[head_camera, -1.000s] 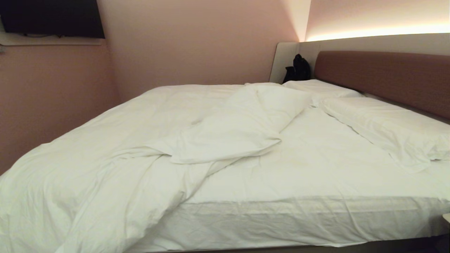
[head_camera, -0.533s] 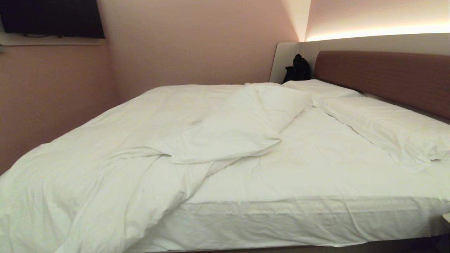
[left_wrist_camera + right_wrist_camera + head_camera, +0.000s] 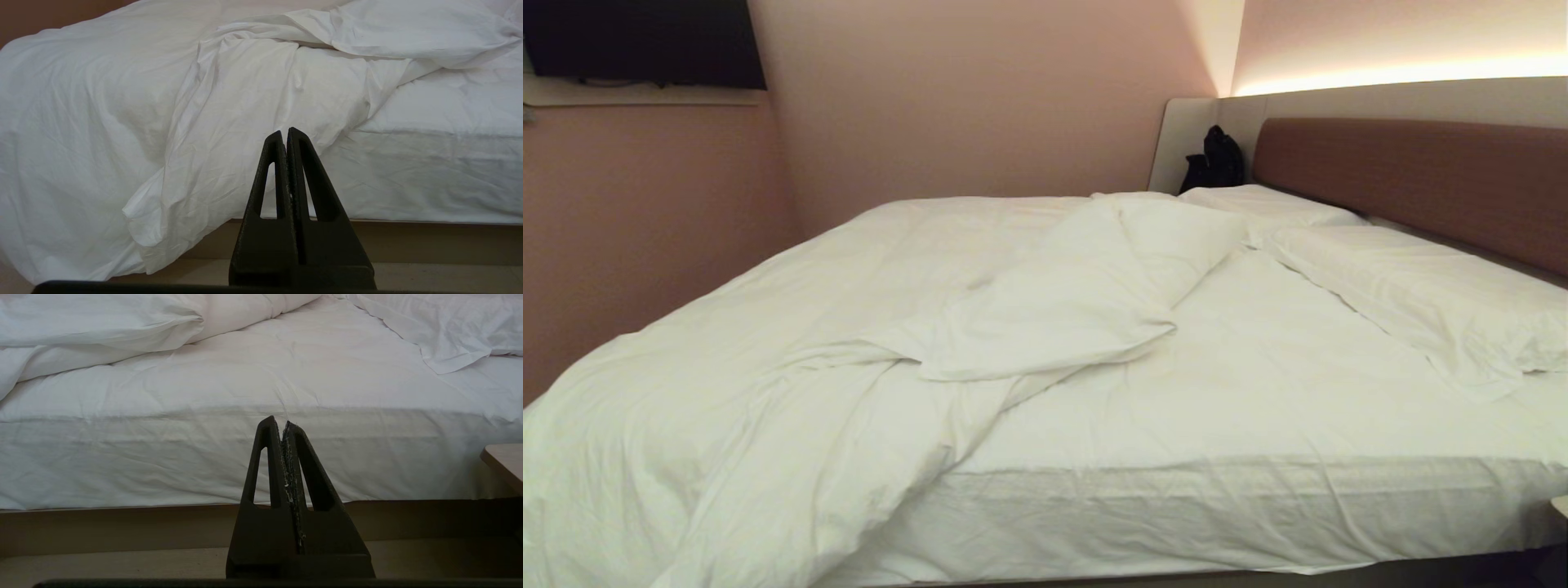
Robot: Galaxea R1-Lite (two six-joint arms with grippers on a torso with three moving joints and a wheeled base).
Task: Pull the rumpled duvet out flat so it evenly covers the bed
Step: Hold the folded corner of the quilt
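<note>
Head view: I am looking across the bed (image 3: 1258, 506) from its long near side, with the reddish-brown headboard (image 3: 1413, 180) on the right. The duvet (image 3: 768, 327) is lying bunched over the foot half of the bed, its upper corner folded back (image 3: 1078, 310) toward the middle and its near portion spilling over the near edge at left. The fitted sheet (image 3: 1258, 384) is showing bare between the fold and the two pillows (image 3: 1413, 294). Neither arm is appearing here.

Left wrist view: the left gripper (image 3: 287, 136) is hanging short of the bed with its jaws pressed together and nothing between them, pointing at the draped duvet fold (image 3: 229, 134) over the near edge.

Right wrist view: the right gripper (image 3: 281, 424) is likewise sitting closed and empty, facing the bare mattress side (image 3: 163, 457); a pale wooden table corner (image 3: 504, 459) is showing beside the bed.

Handling, as I am judging it: the duvet looks soft, puffy and limp, light enough to drag yet prone to sliding and bunching. I am favouring a pinch on the folded-back corner's hem, pulling toward the headboard.
</note>
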